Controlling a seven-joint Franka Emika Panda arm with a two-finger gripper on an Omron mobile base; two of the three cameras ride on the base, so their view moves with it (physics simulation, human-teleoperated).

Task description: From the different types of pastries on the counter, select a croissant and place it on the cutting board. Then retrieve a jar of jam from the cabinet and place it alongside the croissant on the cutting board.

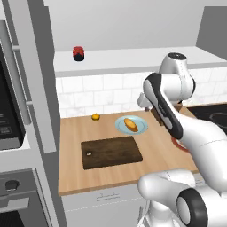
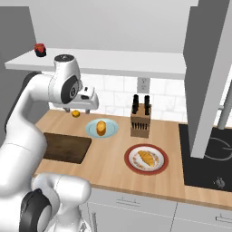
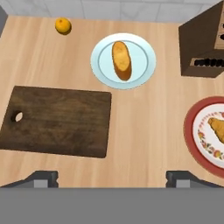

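Golden-brown, the croissant (image 2: 146,158) lies on a red-rimmed plate (image 2: 130,165) on the desk (image 2: 108,170), near a knife block (image 2: 140,121) and well apart from the bare cutting board (image 3: 57,120). A long bread roll (image 3: 121,60) sits on its pale blue plate (image 3: 144,65) just beyond the board, with an orange fruit (image 3: 63,26) farther back. Up on the cabinet shelf (image 1: 133,60) stands the jar of jam (image 1: 79,53); the gripper (image 3: 112,177) hangs above the desk with its jaws spread wide, holding nothing.

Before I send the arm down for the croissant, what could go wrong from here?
1. Wrong pastry: the bread roll on the blue plate lies nearer the cutting board than the croissant on the red-rimmed plate, so it could be taken by mistake.
2. The knife block stands close behind the croissant; the arm may clip it.
3. The open tool may catch the plate's rim.
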